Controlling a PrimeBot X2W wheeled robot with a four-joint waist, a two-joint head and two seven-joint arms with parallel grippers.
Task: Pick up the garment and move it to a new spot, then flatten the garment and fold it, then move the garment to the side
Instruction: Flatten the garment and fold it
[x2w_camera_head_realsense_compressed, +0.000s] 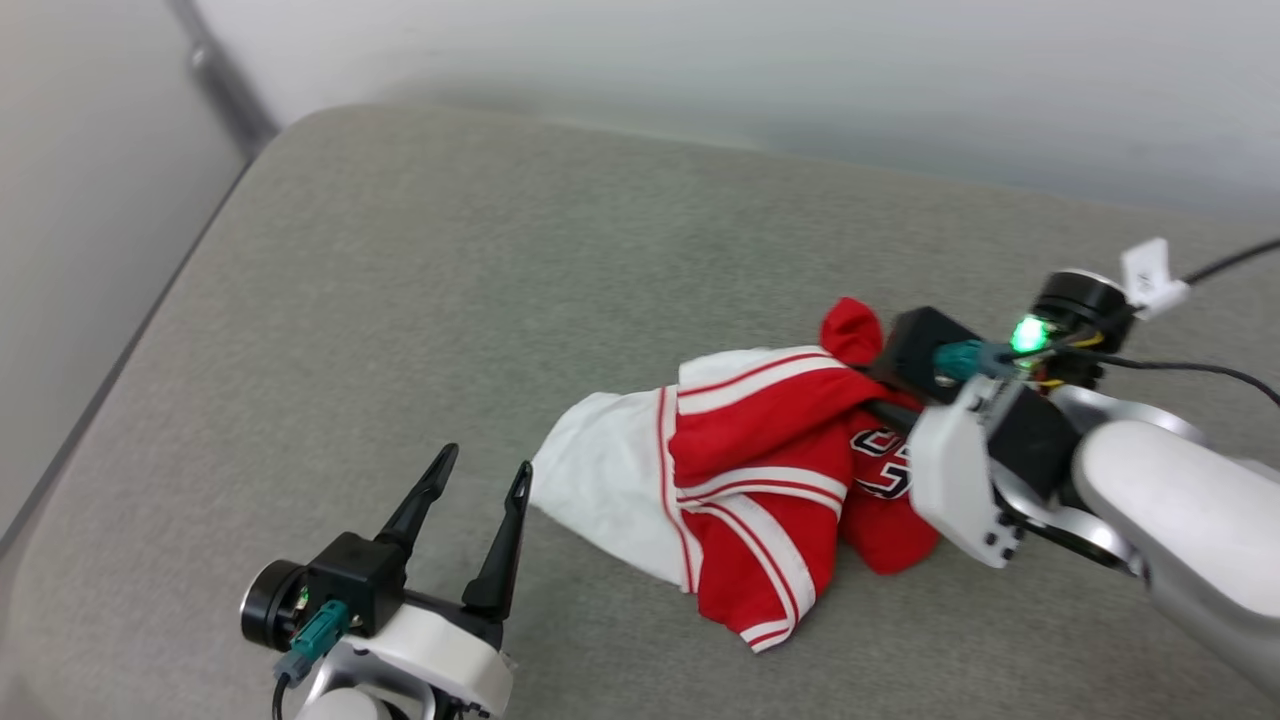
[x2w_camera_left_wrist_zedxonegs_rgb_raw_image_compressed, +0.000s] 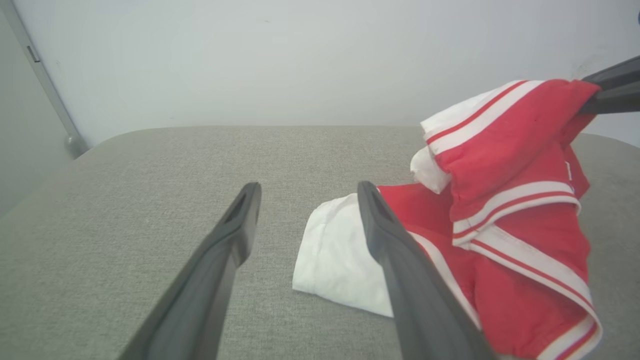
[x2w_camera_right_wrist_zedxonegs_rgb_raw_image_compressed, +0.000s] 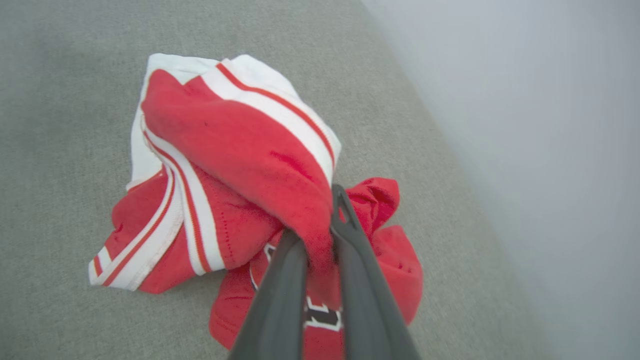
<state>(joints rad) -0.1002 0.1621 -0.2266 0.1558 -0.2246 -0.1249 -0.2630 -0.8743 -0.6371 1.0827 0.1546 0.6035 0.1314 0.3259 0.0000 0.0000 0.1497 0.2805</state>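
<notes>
Pinching red fold of garment (x2w_camera_right_wrist_zedxonegs_rgb_raw_image_compressed: 240, 150), right tool (x2w_camera_right_wrist_zedxonegs_rgb_raw_image_compressed: 316, 215) clenched on it; bundle's long axis runs toward frame lower-left in head view; left tool (x2w_camera_head_realsense_compressed: 485, 462) released, just beside its white end.

My left gripper (x2w_camera_head_realsense_compressed: 486, 460) sits raised, fingers spread wide; my right gripper (x2w_camera_right_wrist_zedxonegs_rgb_raw_image_compressed: 320, 220) reaches in sideways, fingers pinched together on the garment (x2w_camera_head_realsense_compressed: 760, 470).

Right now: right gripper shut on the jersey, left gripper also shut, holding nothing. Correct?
No: the left gripper is open, jaws spread, per the left wrist view. The rest stands: right gripper shut on the jersey, left holding nothing.
</notes>
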